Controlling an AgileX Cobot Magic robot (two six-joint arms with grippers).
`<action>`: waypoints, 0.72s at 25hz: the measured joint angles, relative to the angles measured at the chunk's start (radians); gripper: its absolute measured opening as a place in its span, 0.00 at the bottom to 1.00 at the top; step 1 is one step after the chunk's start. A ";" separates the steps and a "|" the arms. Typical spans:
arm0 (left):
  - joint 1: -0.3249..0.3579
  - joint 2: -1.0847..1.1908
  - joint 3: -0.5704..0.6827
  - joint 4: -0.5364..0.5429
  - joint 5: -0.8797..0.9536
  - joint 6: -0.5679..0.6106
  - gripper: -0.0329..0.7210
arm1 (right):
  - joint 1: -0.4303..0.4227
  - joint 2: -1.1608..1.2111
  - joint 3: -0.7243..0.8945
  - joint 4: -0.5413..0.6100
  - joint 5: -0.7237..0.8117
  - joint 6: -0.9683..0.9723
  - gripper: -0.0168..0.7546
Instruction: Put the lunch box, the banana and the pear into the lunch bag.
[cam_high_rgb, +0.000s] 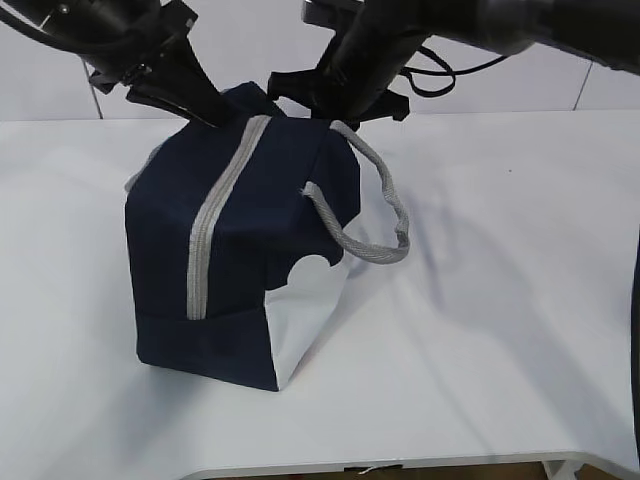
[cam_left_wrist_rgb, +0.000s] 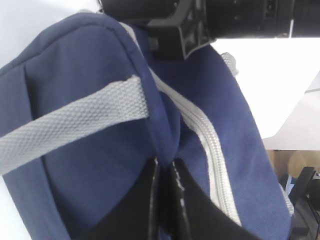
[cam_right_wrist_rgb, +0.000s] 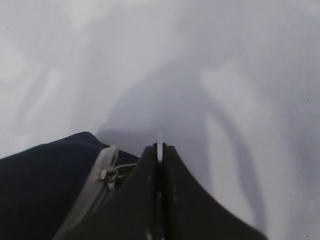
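Both grippers working at the top of the zipped lunch bag (cam_high_rgb: 240, 250) on the white table (cam_high_rgb: 500, 300).
Exterior — we are seeing the bag standing upright. Left wrist — the left gripper (cam_left_wrist_rgb: 165, 172) is pinching a navy fabric fold. Right wrist — the right gripper (cam_right_wrist_rgb: 159, 150) is pinching a thin white tab beside the zipper slider (cam_right_wrist_rgb: 109, 175).

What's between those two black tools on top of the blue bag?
The lunch bag's grey zipper strip runs up between the left tool and right tool; the exterior view shows it.

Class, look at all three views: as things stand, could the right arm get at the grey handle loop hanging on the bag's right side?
Probably yes. The handle loop hangs free off the lunch bag, with bare table beside it. The right gripper sits just above at the bag's top, though it seems shut on something thin and would have to let go first.
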 joint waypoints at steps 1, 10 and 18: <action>0.000 0.000 0.000 0.000 0.000 0.000 0.03 | 0.000 0.002 -0.009 0.000 0.006 0.000 0.05; 0.000 -0.007 -0.002 0.030 0.004 -0.044 0.08 | -0.002 0.011 -0.114 -0.012 0.096 -0.032 0.29; 0.000 -0.007 -0.002 0.069 0.006 -0.077 0.50 | -0.005 0.011 -0.277 -0.046 0.201 -0.040 0.54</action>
